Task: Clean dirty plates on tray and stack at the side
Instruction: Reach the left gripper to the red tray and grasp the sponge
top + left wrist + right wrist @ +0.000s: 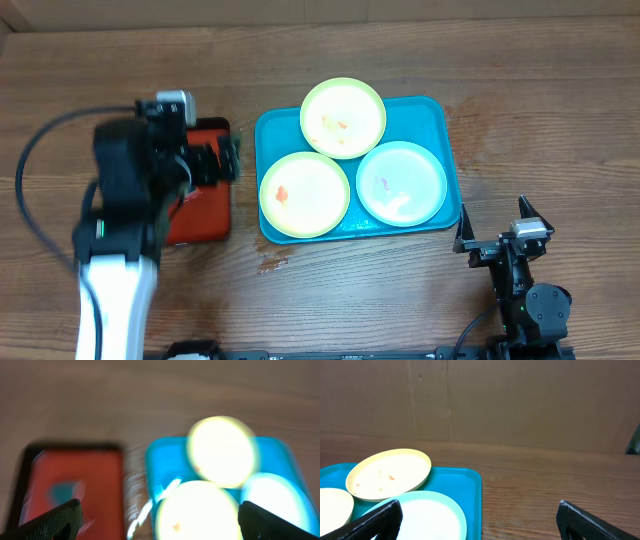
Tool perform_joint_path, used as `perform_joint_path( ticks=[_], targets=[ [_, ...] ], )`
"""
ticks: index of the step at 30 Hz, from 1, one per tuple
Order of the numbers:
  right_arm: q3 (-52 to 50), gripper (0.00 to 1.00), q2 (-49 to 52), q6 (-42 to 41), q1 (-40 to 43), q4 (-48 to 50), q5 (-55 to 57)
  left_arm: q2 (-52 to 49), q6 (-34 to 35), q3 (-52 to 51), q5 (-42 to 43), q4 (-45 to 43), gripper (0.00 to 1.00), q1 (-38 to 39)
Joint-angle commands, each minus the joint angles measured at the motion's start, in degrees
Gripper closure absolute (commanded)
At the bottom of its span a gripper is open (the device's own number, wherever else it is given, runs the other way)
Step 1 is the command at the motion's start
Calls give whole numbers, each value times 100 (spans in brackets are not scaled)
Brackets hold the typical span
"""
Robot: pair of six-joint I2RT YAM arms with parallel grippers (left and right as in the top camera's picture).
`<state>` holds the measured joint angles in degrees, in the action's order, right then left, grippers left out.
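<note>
Three plates lie on the turquoise tray (440, 120): a lime-green plate (343, 117) at the back with orange smears, a lime-green plate (304, 193) at front left with a red smear, and a mint-white plate (402, 183) at front right. My left gripper (222, 160) is open over the red tray, left of the turquoise tray; its wrist view is blurred and shows the plates (197, 510) ahead. My right gripper (497, 232) is open and empty at the tray's front right corner; its view shows the mint plate (432, 515) and the back plate (387, 474).
A smaller red tray with a black rim (200, 205) lies left of the turquoise tray, partly under my left arm, with a blurred teal patch on it (62, 492). Bare wooden table (540, 120) lies to the right of the turquoise tray.
</note>
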<state>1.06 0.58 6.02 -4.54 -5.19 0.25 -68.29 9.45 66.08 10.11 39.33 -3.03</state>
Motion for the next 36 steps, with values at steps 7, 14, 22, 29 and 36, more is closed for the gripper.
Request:
perform_joint_path(
  ticks=[7, 14, 22, 29, 36],
  targets=[
    [-59, 0, -42, 2, 0, 37, 11, -1947, 1119, 737, -1716, 85, 0, -387],
    [-59, 0, -42, 0, 0, 35, 11, -3112, 1447, 737, -2098, -219, 0, -472],
    [-59, 0, -42, 0, 0, 37, 11, -3989, 1545, 737, -2251, -382, 3, -546],
    [-59, 0, -42, 2, 0, 37, 11, -4424, 1539, 737, -1969, -431, 6, -686],
    [-59, 0, -42, 2, 0, 35, 11, -4568, 1478, 737, -1698, -516, 49, -824]
  ],
)
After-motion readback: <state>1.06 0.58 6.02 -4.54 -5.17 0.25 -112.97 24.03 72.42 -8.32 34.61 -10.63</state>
